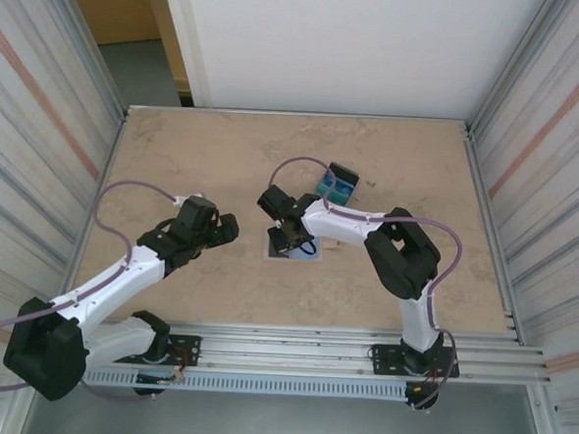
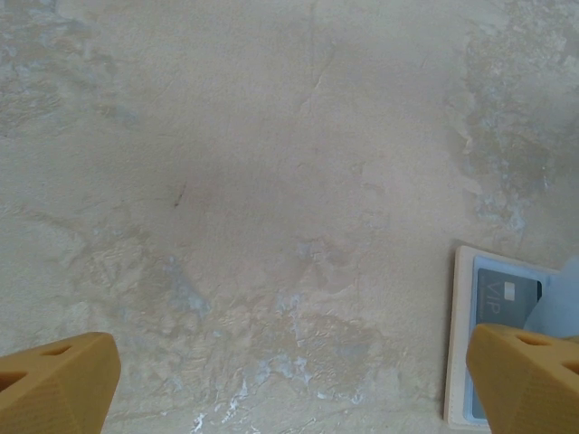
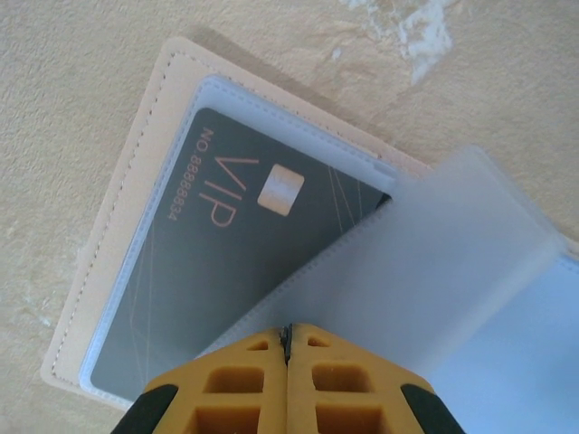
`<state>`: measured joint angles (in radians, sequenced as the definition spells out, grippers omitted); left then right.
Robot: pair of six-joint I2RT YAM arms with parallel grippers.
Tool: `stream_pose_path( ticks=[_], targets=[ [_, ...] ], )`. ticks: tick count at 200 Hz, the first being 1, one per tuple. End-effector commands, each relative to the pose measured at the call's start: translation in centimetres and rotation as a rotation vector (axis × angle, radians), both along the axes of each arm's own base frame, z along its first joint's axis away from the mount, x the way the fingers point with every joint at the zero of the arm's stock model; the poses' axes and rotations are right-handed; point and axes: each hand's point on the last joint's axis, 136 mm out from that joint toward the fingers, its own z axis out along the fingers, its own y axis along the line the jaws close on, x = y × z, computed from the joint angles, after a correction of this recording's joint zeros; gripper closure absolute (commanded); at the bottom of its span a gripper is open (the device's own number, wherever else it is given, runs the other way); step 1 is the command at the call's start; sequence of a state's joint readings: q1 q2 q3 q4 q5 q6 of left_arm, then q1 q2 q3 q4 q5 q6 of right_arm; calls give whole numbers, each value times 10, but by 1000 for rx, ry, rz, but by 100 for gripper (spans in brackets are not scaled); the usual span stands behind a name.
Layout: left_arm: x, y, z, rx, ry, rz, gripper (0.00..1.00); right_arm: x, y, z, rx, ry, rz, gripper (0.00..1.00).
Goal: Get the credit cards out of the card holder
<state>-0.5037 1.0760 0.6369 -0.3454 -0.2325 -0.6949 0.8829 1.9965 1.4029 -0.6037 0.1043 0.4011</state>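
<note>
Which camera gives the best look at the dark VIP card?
The right wrist view: the VIP card lies close, lettering readable, in its sleeve. The left wrist view catches one corner; from above, it is too small to make out.

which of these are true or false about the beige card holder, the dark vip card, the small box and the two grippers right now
1. The beige stitched card holder lies open on the marbled table. True.
2. The dark grey VIP card lies loose on the table. False: it sits inside a clear pocket of the holder.
3. The right gripper is shut, pinching a frosted plastic sleeve of the holder. True.
4. The left gripper is shut on the holder. False: its jaws stand wide open over bare table, with the holder off to one side.
5. The small dark-edged box with blue-green contents sits by the left arm's base. False: it sits farther back, beyond the right gripper.
</note>
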Motion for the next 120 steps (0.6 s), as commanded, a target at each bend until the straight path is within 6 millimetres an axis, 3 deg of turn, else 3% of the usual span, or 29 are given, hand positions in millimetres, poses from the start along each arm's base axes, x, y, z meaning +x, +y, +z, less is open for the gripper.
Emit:
stream_pose_path(
  ticks=[1,69,120],
  targets=[
    [7,-6,9,14,-23,-12,1,-1,-1,24,56,-26,-37,98],
    [16,-23,-1,55,12,-50,1,-7,-17,20,53,-18,-76,97],
    [16,-20,-19,59,69,15,1,-10,8,33,117,-34,-39,73]
  ],
)
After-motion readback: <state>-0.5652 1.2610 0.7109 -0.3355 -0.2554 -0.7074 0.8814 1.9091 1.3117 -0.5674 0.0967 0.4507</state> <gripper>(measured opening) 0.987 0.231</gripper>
